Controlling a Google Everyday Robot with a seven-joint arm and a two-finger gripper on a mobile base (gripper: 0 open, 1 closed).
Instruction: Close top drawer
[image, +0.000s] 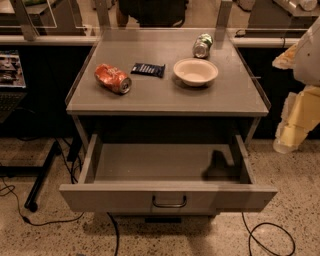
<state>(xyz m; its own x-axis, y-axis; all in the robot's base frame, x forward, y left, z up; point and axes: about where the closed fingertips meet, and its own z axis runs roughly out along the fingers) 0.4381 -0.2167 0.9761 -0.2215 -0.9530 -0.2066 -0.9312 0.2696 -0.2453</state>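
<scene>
The top drawer (167, 197) is pulled far out of the grey cabinet. Its flat grey front panel has a small dark wire handle (169, 202) at centre. The inside of the drawer (160, 162) looks empty, with a dark shadow at its right rear. My gripper (292, 131) hangs at the right edge of the camera view, on the pale yellow and white arm. It is beside the cabinet's right side, above the floor and apart from the drawer.
On the cabinet top (165, 97) lie a crushed red can (113, 78), a dark snack bar (148, 69), a cream bowl (195, 72) and a green can (202, 45). Cables (267, 235) run on the speckled floor. A black stand leg (42, 175) is at left.
</scene>
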